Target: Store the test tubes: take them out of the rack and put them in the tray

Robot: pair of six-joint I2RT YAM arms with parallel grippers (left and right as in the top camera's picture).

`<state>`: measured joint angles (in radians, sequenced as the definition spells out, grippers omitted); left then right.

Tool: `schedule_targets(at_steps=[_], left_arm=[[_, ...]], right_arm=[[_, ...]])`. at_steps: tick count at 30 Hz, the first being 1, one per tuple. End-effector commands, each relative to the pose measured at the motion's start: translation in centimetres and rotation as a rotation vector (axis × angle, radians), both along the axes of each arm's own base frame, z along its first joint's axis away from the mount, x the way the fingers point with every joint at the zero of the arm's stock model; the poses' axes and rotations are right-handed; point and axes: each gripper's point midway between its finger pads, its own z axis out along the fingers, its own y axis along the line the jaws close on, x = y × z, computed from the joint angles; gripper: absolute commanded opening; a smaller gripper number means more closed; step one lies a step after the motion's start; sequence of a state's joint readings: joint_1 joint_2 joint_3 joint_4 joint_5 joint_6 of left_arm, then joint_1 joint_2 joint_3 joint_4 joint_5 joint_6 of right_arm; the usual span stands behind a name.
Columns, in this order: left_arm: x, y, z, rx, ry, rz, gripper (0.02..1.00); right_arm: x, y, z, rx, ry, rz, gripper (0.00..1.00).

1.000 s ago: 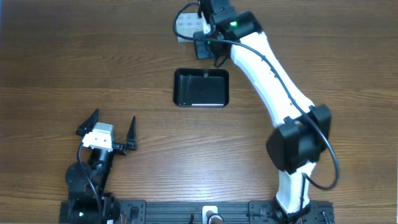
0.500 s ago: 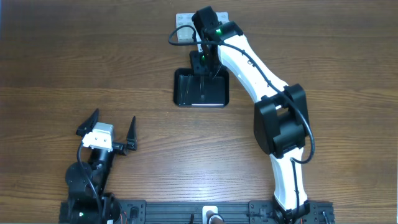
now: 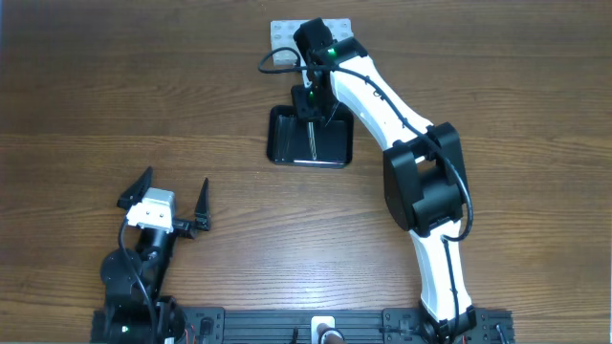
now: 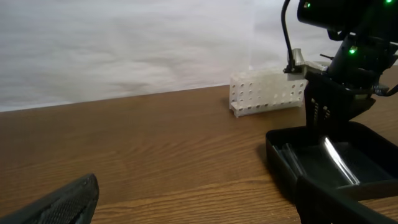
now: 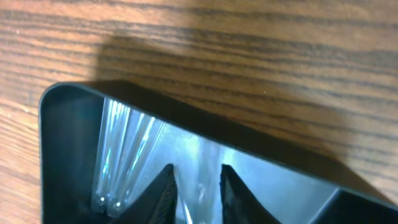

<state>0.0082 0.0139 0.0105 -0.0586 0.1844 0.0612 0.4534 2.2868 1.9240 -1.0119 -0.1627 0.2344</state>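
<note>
Wood-grain table (image 3: 96,96), with a pale backdrop (image 4: 124,43) behind it in the left wrist view. White perforated rack (image 3: 282,38) stands at the far edge of the table. Black tray (image 3: 272,134) sits just in front of it, toward the arms, apart from the rack. The right arm reaches from its base up and across to the tray's far end. The right gripper (image 5: 198,191) is down inside the tray, fingers drawn in close on either side of a clear test tube (image 5: 200,171). It appears to be releasing the tube, though pad contact is not clearly resolved at this angle. In the top view the tube runs lengthwise down the middle of the tray from the gripper. Two other tubes (image 5: 121,155) lie side by side, touching each other, flat on the tray floor against one side wall. The left gripper (image 3: 175,179) is near its own base at the near left of the table, well apart from tray and rack. Its fingers are spread wide with nothing between them.
</note>
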Motion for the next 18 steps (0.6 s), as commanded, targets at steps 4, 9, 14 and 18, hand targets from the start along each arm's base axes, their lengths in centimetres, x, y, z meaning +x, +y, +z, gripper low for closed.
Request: schedule_targets(at_steps=[4,9,14,18], left_arm=[[0.0,-0.1,-0.1,0.009,-0.004,-0.009,1.0],[0.0,-0.1,-0.1,0.009,-0.004,-0.009,1.0],[0.0,-0.1,-0.1,0.009,-0.004,-0.009,1.0],[0.0,-0.1,-0.1,0.009,-0.004,-0.009,1.0]], right_arm=[[-0.4,0.0,-1.2,-0.017,0.021,0.009,0.38],[0.2,0.2,1.9,0.009,-0.055,0.044,0.529],[2.1,-1.1,9.4,-0.001,-0.273,0.055,0.586],[4.3,-4.6,15.5,-0.084,-0.481,-0.031,0.654]])
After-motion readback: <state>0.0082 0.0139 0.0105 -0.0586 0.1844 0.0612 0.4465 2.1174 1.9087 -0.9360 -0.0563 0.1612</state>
